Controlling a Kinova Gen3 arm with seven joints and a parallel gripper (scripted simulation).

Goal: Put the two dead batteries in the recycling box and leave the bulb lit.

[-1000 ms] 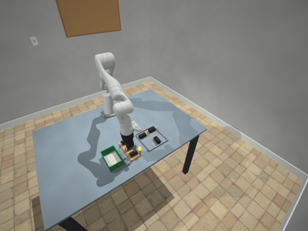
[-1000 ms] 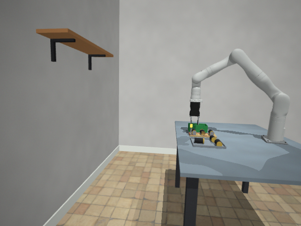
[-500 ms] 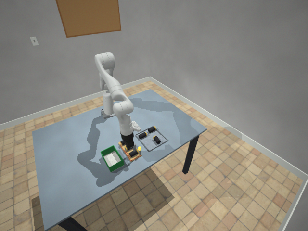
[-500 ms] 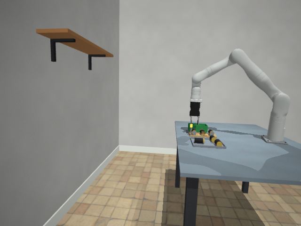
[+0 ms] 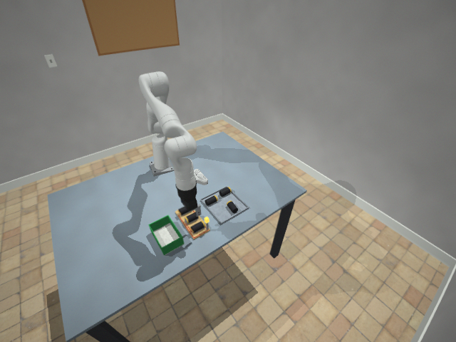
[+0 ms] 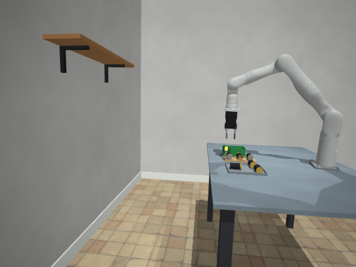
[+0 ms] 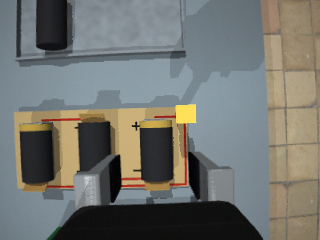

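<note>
- Near the top view's lower centre, three batteries (image 5: 197,226) (image 6: 229,156) (image 7: 156,152) are seated in the holder (image 5: 194,234) (image 6: 239,160) (image 7: 129,150).
- Above them, the pincer (image 5: 192,216) (image 6: 230,138) (image 7: 154,169) is held open, nothing gripped.

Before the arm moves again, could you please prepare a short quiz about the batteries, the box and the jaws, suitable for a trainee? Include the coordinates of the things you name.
1. How many batteries lie in the gray tray (image 5: 221,223) (image 6: 247,173) (image 7: 100,54)?
2. True or false: the green box (image 5: 173,246) (image 6: 234,150) already contains a battery.
3. Choose one: the jaws are (a) shut on a battery, (b) open above the battery holder (image 5: 194,236) (image 6: 238,160) (image 7: 127,150), (c) inside the green box.

Key: 1. three; 2. false; 3. b
</note>
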